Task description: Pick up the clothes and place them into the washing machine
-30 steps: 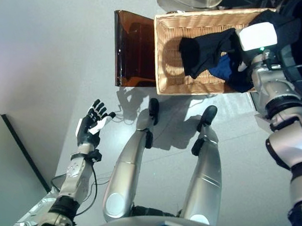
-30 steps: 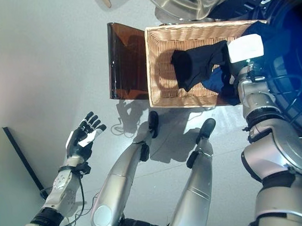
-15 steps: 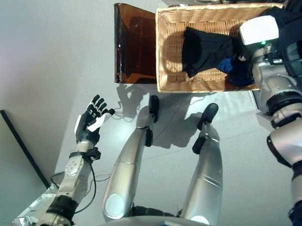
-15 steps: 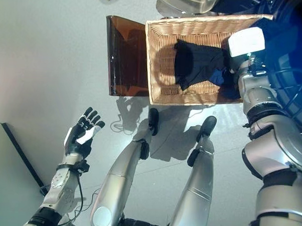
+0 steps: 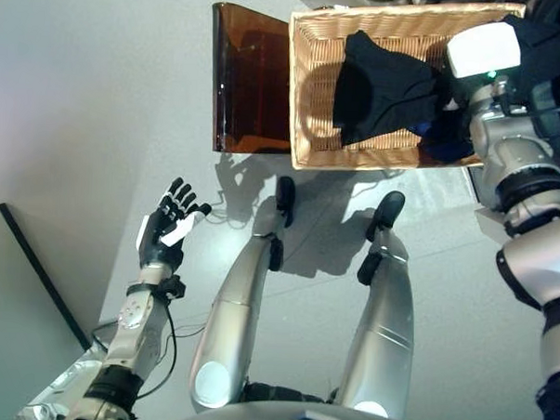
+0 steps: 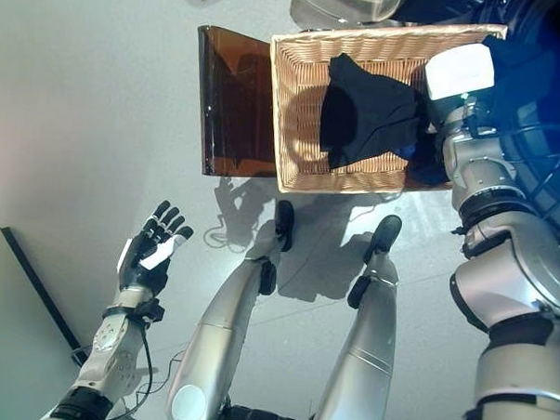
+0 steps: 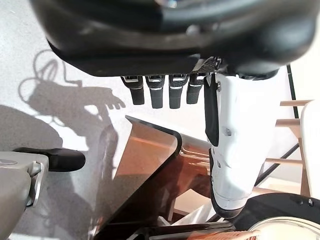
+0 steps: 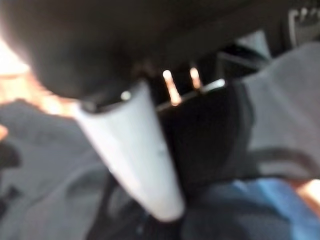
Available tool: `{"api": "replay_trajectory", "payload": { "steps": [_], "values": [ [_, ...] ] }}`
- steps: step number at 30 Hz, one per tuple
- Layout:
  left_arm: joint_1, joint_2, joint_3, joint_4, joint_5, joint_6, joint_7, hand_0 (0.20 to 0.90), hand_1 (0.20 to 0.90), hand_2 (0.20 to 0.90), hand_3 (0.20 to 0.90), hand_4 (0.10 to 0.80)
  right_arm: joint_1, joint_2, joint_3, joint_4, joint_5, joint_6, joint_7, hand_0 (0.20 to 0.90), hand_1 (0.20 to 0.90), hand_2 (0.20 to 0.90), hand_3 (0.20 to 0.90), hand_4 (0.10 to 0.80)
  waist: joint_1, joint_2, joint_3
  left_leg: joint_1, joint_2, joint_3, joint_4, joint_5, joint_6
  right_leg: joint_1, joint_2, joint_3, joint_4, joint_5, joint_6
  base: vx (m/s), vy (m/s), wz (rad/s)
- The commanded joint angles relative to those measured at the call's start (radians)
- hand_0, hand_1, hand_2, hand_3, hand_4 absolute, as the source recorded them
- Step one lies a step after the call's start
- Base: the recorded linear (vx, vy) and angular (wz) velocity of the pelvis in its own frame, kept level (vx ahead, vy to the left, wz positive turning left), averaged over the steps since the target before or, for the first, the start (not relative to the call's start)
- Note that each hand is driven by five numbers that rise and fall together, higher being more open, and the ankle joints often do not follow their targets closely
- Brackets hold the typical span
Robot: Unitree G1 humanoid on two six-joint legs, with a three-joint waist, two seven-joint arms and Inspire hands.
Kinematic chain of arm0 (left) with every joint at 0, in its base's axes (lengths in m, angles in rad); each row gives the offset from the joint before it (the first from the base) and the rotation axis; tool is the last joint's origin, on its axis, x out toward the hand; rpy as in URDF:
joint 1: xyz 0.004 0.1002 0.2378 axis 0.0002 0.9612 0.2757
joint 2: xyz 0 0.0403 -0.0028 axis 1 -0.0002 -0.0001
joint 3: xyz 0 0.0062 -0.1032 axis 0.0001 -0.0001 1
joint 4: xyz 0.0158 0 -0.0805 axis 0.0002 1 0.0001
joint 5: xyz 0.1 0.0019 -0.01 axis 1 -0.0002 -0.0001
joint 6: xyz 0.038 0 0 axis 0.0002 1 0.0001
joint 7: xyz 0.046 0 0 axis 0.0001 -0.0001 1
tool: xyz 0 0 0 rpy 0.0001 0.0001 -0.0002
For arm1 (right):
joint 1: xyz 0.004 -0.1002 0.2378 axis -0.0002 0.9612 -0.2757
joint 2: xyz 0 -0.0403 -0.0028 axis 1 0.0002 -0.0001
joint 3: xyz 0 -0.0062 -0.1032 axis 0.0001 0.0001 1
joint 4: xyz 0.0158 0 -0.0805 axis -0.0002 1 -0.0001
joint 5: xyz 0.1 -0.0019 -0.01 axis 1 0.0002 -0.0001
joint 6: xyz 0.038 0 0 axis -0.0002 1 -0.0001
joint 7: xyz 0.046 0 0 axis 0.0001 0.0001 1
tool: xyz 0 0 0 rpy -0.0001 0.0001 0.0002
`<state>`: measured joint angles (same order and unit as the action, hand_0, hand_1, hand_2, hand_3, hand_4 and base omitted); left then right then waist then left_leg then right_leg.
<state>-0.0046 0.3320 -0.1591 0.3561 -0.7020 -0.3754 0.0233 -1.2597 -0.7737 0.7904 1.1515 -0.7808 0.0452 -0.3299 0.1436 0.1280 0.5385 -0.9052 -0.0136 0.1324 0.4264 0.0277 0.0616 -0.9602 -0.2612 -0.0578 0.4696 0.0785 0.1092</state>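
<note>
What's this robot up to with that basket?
It's collecting laundry. Its right hand is down in the wicker basket, pinching a black garment, with something blue underneath. The left hand hovers open and empty over the floor, away from the basket. Nothing has reached a washing machine yet.

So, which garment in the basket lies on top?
The black garment: it drapes over the blue one, which only peeks out beneath, beside the right robot hand.
</note>
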Motion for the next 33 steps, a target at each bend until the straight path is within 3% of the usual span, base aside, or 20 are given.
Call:
{"api": "replay_trajectory", "payload": {
  "steps": [1,12,14,16,17,18,19,21,22,33],
  "values": [
    [0.090,0.037,0.080,-0.039,0.006,-0.057,0.014,0.900,0.900,0.900,0.900,0.800,-0.026,-0.101,-0.023,-0.137,0.066,0.001,-0.099,0.200,0.200,0.200,0.200,0.300,-0.010,0.053,-0.023,0.035,-0.014,0.014,-0.177,0.085,-0.080,0.009,0.045,0.007,0.117,-0.098,-0.007,0.036,0.010,-0.08],
    [0.068,0.002,0.076,0.071,0.022,-0.060,0.040,0.900,0.900,0.900,0.900,0.800,0.214,-0.082,-0.346,-0.356,0.352,-0.091,-0.169,0.200,0.200,0.200,0.200,0.300,-0.038,0.030,-0.066,0.110,-0.012,0.021,-0.193,0.064,-0.070,0.089,0.046,0.005,0.080,-0.100,0.003,0.050,0.005,-0.05],
    [0.070,-0.008,0.077,0.107,0.030,-0.057,0.045,0.900,0.900,0.900,0.900,0.800,0.311,-0.045,-0.459,-0.405,0.468,-0.134,-0.183,0.200,0.200,0.200,0.200,0.300,-0.046,0.022,-0.081,0.136,-0.011,0.019,-0.197,0.056,-0.067,0.118,0.047,0.004,0.070,-0.101,0.004,0.077,-0.002,-0.08],
    [0.073,-0.008,0.081,0.115,0.031,-0.055,0.047,0.900,0.900,0.900,0.900,0.800,0.347,-0.035,-0.494,-0.432,0.497,-0.145,-0.184,0.200,0.200,0.200,0.200,0.300,-0.048,0.019,-0.086,0.143,-0.012,0.020,-0.197,0.054,-0.066,0.127,0.048,0.004,0.067,-0.102,0.004,0.022,0.002,-0.08],
    [0.073,-0.015,0.085,0.142,0.033,-0.052,0.047,0.900,0.900,0.900,0.900,0.800,0.408,0.004,-0.555,-0.443,0.575,-0.178,-0.186,0.200,0.200,0.200,0.200,0.300,-0.054,0.017,-0.094,0.153,-0.006,0.028,-0.205,0.076,-0.055,0.141,0.051,-0.004,0.047,-0.073,-0.004,0.073,-0.002,-0.07],
    [0.073,-0.014,0.083,0.143,0.033,-0.052,0.047,0.900,0.900,0.900,0.900,0.800,0.411,0.004,-0.556,-0.443,0.575,-0.177,-0.186,0.200,0.200,0.200,0.200,0.300,-0.055,0.013,-0.099,0.164,-0.011,0.019,-0.203,0.049,-0.063,0.151,0.049,0.004,0.053,-0.100,0.005,-0.020,0.007,-0.10],
    [0.075,-0.016,0.088,0.152,0.029,-0.049,0.045,0.900,0.900,0.900,0.900,0.800,0.428,0.012,-0.571,-0.449,0.601,-0.188,-0.181,0.200,0.200,0.200,0.200,0.300,-0.056,0.015,-0.098,0.160,-0.005,0.028,-0.207,0.075,-0.054,0.149,0.052,-0.004,0.042,-0.073,-0.003,0.138,-0.006,0.00],
    [0.077,-0.018,0.096,0.171,0.031,-0.045,0.043,0.900,0.900,0.900,0.900,0.800,0.474,0.034,-0.607,-0.472,0.657,-0.212,-0.171,0.200,0.200,0.200,0.200,0.300,-0.064,0.007,-0.112,0.189,-0.012,0.020,-0.209,0.043,-0.062,0.176,0.049,0.003,0.039,-0.101,0.008,0.064,-0.004,-0.04],
    [0.076,-0.020,0.101,0.180,0.033,-0.045,0.045,0.900,0.900,0.900,0.900,0.800,0.493,0.045,-0.628,-0.481,0.693,-0.229,-0.168,0.200,0.200,0.200,0.200,0.300,-0.065,0.008,-0.111,0.185,-0.008,0.030,-0.212,0.067,-0.053,0.174,0.051,-0.004,0.028,-0.074,-0.001,-0.023,-0.010,-0.06],
    [0.086,-0.033,0.109,0.206,0.017,-0.027,0.033,0.900,0.900,0.900,0.900,0.800,0.602,0.151,-0.809,-0.472,1.146,-0.370,-0.103,0.200,0.200,0.200,0.200,0.300,-0.071,0.017,-0.136,0.245,-0.014,0.027,-0.232,0.060,-0.053,0.233,0.053,-0.007,-0.004,-0.086,-0.002,0.038,-0.009,-0.03]
  ]
}}
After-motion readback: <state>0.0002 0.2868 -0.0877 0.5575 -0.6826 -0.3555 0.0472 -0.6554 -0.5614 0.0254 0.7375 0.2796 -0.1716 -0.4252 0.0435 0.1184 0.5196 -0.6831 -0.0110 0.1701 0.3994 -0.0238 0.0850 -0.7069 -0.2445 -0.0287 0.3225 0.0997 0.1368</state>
